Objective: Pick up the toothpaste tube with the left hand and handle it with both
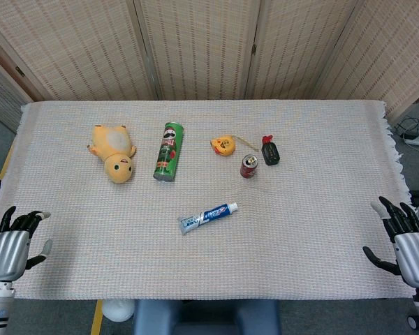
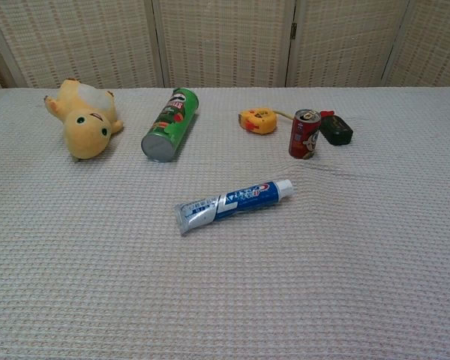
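Two containers (green canister (image 2: 169, 124), red can (image 2: 304, 134)) behind toothpaste tube (image 2: 233, 203).

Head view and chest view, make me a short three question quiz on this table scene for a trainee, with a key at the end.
1. True or false: the toothpaste tube is already held by the left hand.
2. Multiple choice: which thing stands upright? A) the green chip can B) the red drink can C) the yellow plush toy
3. Fill in: the tube's white cap points toward the robot's ____ side.

Key: 1 false, the tube lies alone on the cloth, both the left hand and the right hand are at the near table corners, open. 2 B. 3 right.
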Motion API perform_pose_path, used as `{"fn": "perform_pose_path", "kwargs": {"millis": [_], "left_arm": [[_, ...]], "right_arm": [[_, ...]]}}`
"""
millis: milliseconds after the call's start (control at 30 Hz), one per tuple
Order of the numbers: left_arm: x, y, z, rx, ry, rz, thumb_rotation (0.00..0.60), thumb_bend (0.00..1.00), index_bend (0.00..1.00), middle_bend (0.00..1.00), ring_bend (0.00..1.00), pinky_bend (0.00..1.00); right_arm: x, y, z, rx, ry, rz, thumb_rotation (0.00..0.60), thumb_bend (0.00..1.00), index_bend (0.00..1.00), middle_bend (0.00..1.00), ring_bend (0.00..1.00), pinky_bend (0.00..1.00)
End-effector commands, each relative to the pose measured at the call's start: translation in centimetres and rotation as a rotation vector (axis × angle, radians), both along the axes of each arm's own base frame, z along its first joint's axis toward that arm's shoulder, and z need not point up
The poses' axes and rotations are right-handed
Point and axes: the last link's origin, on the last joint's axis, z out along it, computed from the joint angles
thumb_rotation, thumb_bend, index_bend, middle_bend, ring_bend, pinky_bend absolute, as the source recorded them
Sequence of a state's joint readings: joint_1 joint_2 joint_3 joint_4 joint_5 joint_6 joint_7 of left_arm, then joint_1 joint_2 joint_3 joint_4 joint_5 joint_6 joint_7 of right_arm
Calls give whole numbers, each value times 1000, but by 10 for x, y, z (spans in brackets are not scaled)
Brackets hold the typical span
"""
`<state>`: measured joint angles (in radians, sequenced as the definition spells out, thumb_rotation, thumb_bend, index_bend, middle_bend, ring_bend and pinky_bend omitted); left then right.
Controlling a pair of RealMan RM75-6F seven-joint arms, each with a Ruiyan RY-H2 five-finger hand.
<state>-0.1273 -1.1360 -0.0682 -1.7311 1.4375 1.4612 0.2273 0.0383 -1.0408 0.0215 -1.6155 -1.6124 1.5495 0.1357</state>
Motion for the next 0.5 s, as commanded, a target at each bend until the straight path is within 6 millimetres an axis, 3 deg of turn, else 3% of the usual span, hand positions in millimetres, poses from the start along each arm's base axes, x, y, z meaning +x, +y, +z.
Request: {"fn": "perform_pose_path", "kwargs": {"millis": [33,500], "left_arm": [[0,0,0,1,2,1,600,428,274,271,283,77],[3,0,1,-1,4,-14,600,428,274,271,283,76]], "right_arm": [[-1,-1,-3,15,0,-4,583,332,0,77,110,0],[1,-2,0,6,2,6,581,332,0,77,110,0]]}}
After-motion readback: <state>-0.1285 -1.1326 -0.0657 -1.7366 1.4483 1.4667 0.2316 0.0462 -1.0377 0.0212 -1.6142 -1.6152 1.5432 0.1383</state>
